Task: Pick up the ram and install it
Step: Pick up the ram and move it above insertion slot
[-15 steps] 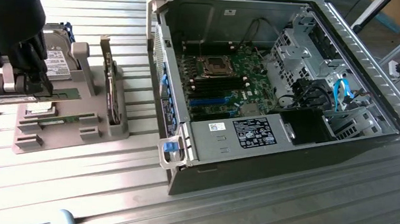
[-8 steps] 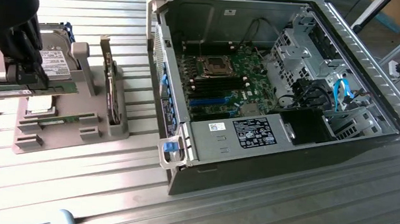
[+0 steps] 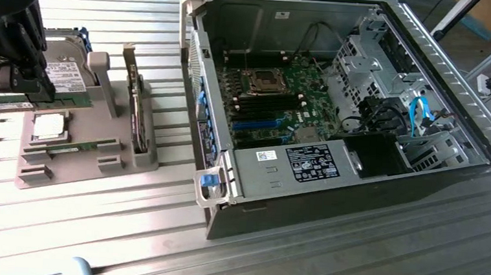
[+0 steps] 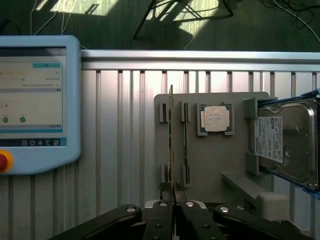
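My gripper (image 3: 20, 89) hangs over the grey parts holder (image 3: 100, 111) at the exterior view's left, well away from the open computer case (image 3: 335, 98). Its fingers (image 4: 159, 220) are shut on the ram (image 4: 171, 140), a thin green stick seen edge-on in the wrist view. The ram (image 3: 58, 100) looks raised well above the holder (image 4: 210, 165). A second ram (image 4: 185, 145) still stands in its slot beside it, and shows as a green strip (image 3: 72, 146) in the exterior view. The motherboard (image 3: 270, 100) with its dark memory slots lies inside the case.
The holder also carries a hard drive (image 4: 285, 140), a processor chip (image 4: 216, 119) and an upright expansion card (image 3: 135, 113). A blue-framed teach pendant (image 4: 35, 100) lies on the ribbed metal table (image 3: 350, 248). Drive cages and cables (image 3: 402, 116) crowd the case's far side.
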Tool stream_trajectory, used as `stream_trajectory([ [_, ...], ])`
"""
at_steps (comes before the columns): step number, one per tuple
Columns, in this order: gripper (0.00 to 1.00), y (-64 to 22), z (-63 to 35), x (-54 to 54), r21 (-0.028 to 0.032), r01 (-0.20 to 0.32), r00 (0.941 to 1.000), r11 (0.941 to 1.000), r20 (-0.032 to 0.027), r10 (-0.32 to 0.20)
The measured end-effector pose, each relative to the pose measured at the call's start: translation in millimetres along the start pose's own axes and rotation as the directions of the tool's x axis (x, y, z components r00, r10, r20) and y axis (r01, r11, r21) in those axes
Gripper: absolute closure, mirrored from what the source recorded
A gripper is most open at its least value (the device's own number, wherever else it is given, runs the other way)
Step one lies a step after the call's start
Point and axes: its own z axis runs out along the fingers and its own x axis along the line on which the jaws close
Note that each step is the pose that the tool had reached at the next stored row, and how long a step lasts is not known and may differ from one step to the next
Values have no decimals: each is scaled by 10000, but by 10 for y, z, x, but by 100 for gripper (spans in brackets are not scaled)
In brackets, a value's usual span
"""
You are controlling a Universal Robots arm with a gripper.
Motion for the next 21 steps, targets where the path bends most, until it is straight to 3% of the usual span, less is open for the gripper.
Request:
stream_trajectory([
  [9,88,-17,-11,0,0,1,10000,10000,-1,-1],
  [21,88,-212,-34,1,-30,0,10000,10000,1,0],
])
